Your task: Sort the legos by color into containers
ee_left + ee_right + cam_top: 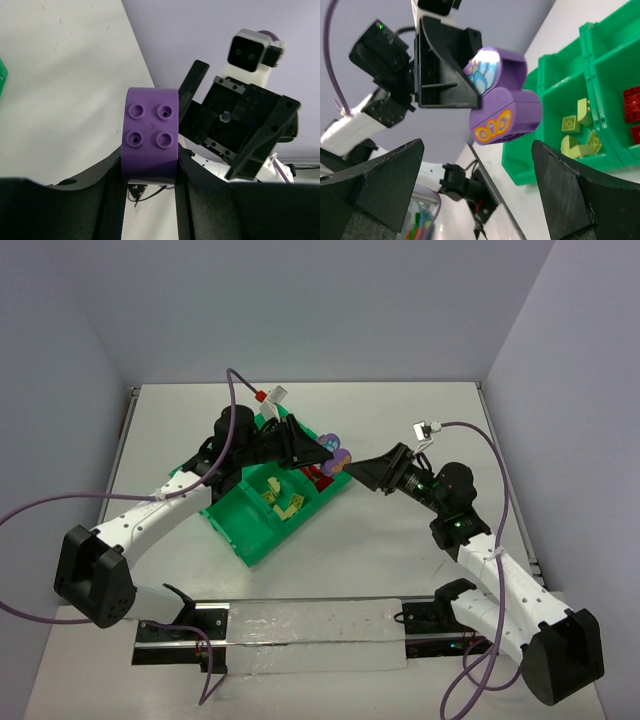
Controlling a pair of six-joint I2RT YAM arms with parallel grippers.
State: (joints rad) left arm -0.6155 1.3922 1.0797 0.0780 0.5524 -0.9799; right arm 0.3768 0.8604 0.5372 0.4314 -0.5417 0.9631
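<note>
My left gripper point(322, 454) is shut on a purple lego point(336, 452) and holds it in the air over the right corner of the green tray point(240, 525). In the left wrist view the purple lego point(151, 132) shows four studs between the black pads. In the right wrist view it is two rounded purple pieces point(505, 107) with butterfly prints. My right gripper point(477, 185) faces it, open and wide, and does not touch it. Yellow-green legos point(577, 135) lie in one container and red legos point(632, 107) in the one beside it.
The right arm's gripper head point(240, 115) fills the right half of the left wrist view, very close. A metal rail point(300, 625) runs along the table's near edge. A clear tub of coloured pieces point(417, 220) shows low in the right wrist view.
</note>
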